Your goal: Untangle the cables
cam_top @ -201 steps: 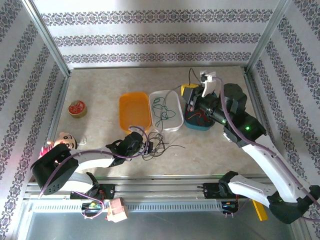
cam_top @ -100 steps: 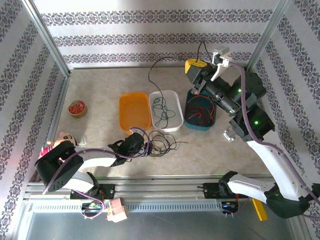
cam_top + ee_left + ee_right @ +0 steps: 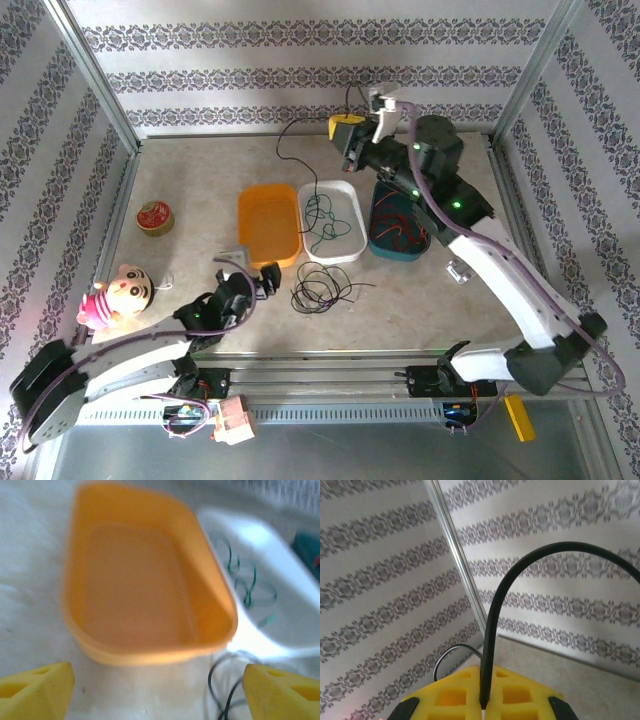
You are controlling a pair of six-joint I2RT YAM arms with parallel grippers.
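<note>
Right gripper (image 3: 484,701): I have it lifted high over the far side of the table (image 3: 200,180), above the trays — its yellow pads are pressed together on a black cable (image 3: 492,630).
Black cable: it rises from between the pads and arches over. In the overhead view a thin strand sweeps out to the left and drops toward the white tray (image 3: 330,259); I cannot tell where its lower end lands.
Left gripper (image 3: 156,682): low over the table at the near end of the orange tray (image 3: 150,656), jaws spread wide with nothing between them.
Black loops (image 3: 320,288): a loose coil lying flat on the table, just right of my left gripper and just on the near side of the white tray. One strand shows beside the right fingertip (image 3: 280,690) in the left wrist view.
Green cable (image 3: 322,220): curled inside the white tray, the middle one of the three.
Red cable (image 3: 400,230): bunched in the teal tray (image 3: 395,256) on the right, partly under my right arm.
Trays: orange, white and teal, side by side from left to right.
</note>
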